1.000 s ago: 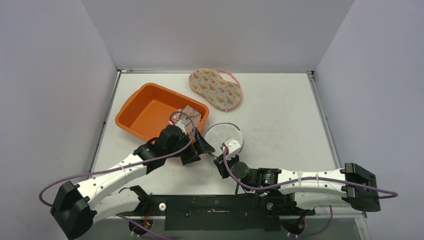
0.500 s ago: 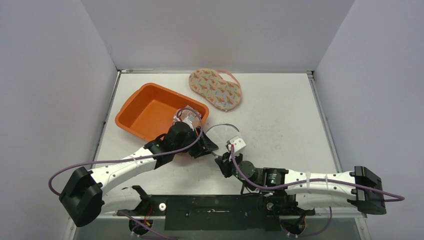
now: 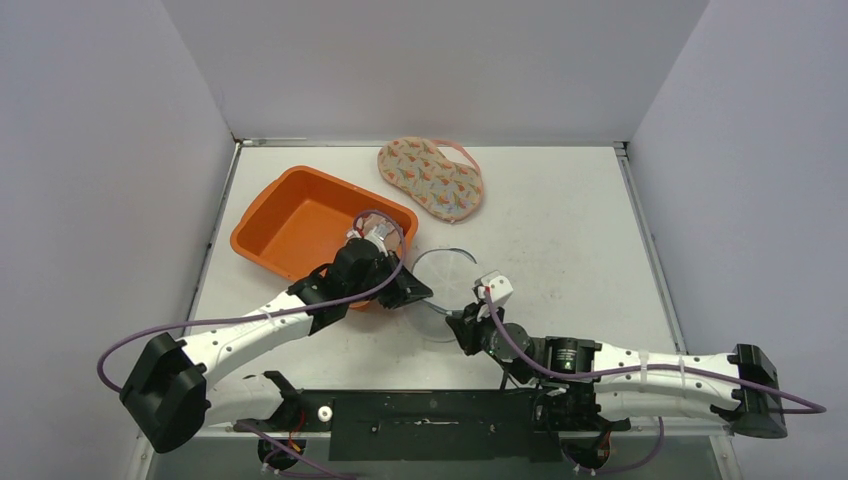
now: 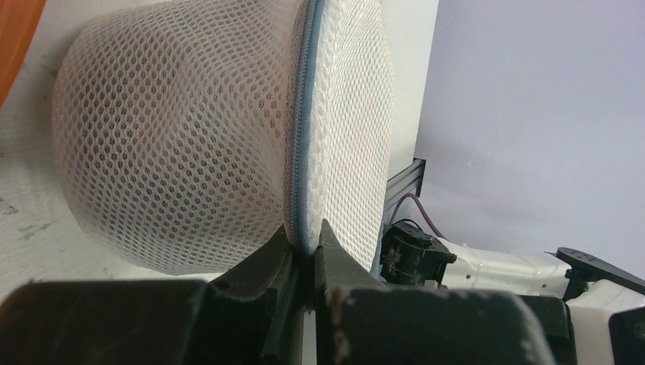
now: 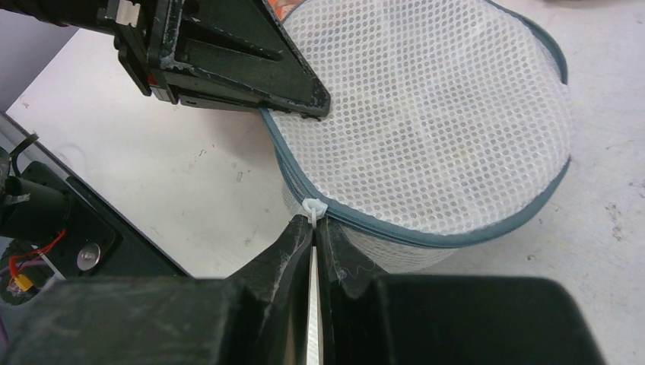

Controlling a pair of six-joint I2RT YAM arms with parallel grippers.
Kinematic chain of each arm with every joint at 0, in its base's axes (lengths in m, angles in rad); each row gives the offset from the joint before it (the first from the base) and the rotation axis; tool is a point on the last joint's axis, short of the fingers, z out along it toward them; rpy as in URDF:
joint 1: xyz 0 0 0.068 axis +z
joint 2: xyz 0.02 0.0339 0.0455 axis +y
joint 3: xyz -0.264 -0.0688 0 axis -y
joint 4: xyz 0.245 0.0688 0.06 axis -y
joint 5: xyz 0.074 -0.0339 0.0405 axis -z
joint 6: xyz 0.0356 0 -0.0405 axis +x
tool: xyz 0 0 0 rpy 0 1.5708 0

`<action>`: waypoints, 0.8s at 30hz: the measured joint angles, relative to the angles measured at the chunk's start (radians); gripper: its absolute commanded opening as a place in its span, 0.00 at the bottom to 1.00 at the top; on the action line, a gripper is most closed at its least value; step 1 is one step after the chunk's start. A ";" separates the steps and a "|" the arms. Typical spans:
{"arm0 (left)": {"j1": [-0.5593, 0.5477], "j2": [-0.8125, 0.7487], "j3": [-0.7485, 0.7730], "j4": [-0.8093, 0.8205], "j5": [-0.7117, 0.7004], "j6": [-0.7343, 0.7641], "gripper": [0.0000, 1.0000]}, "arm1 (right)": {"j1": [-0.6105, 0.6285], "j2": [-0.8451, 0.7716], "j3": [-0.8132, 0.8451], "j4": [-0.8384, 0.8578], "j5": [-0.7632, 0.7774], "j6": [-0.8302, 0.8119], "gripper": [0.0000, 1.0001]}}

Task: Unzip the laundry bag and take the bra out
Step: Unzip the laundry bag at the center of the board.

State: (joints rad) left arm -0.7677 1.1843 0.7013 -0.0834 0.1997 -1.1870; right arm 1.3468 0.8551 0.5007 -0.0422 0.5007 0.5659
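Evidently, the round white mesh laundry bag [image 3: 452, 272] is set near the middle of the table, between both arms. The left tool [image 4: 304, 240] is closed on its grey-blue zipper seam [image 4: 300, 137]. The right tool [image 5: 313, 228] is closed on the small white zipper pull [image 5: 312, 207], just beside that hold. The seam is judged to curve away toward the right edge, unobstructed. An orange plastic tray [image 3: 262, 215] is touched on the bag's left. A patterned sleep mask [image 3: 432, 178] is seen at the far edge.

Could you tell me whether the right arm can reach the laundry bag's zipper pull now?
Probably yes: the right gripper seems shut on the zipper pull at the rim of the laundry bag; the left gripper clamps the seam further along, clear of it.
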 measured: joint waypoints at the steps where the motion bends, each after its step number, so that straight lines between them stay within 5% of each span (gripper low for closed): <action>1: 0.001 0.002 0.001 0.005 0.002 0.001 0.00 | 0.000 -0.011 -0.002 -0.013 0.005 0.003 0.05; 16: 0.026 0.051 0.014 0.034 0.067 0.046 0.00 | 0.000 -0.110 -0.012 -0.222 0.133 0.090 0.05; 24: 0.068 0.180 0.172 0.005 0.186 0.179 0.01 | 0.000 -0.152 -0.013 -0.252 0.146 0.066 0.05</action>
State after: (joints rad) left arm -0.6998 1.3643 0.8738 -0.0788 0.3855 -1.0077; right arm 1.3472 0.7029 0.4881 -0.2943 0.6472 0.6319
